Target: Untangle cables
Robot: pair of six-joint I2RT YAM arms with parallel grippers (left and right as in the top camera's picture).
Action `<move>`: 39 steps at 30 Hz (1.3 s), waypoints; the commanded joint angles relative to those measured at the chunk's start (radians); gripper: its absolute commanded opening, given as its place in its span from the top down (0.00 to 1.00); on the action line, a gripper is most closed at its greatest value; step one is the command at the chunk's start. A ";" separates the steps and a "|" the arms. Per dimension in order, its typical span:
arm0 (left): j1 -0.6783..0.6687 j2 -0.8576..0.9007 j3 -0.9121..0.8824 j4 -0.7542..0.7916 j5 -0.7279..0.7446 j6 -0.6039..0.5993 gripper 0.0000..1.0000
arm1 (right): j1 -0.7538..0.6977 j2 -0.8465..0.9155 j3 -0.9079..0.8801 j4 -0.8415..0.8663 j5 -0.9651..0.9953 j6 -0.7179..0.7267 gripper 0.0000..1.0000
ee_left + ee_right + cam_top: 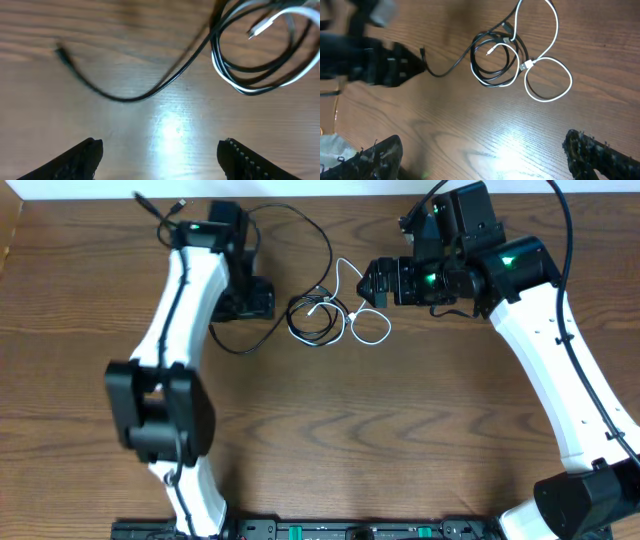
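I am holding my left gripper (160,152) and my right gripper (482,146) wide open, gripping nothing. The small bundle of thin black and white cables (322,318) is lying coiled on the brown wooden table (400,430) between them. Its long black cord (130,95) is trailing toward my left gripper, and its white loop (549,80) is lying on the side nearer my right one.

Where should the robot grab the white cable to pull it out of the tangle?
Probably grip the white cable on the outer side of its open loop, coming from above, on the side away from the black coil. That stretch lies flat with nothing crossing it.
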 commanded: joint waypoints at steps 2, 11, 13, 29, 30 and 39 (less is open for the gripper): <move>-0.034 0.119 0.002 0.037 0.023 0.095 0.22 | 0.006 0.009 0.000 -0.009 0.026 -0.034 0.01; -0.037 0.236 0.002 0.111 0.023 0.166 0.22 | 0.006 0.009 0.000 -0.019 0.071 -0.034 0.01; -0.037 0.244 0.002 0.130 0.023 0.186 0.22 | 0.006 0.009 0.000 -0.021 0.071 -0.035 0.01; -0.037 0.250 -0.091 0.273 0.023 0.224 0.43 | 0.006 0.009 0.000 -0.024 0.071 -0.042 0.01; -0.037 0.250 -0.092 0.280 0.023 0.224 0.47 | 0.006 0.009 0.000 -0.024 0.071 -0.042 0.01; -0.037 0.206 -0.051 0.248 0.074 0.179 0.93 | 0.003 0.009 0.000 -0.042 0.085 -0.042 0.01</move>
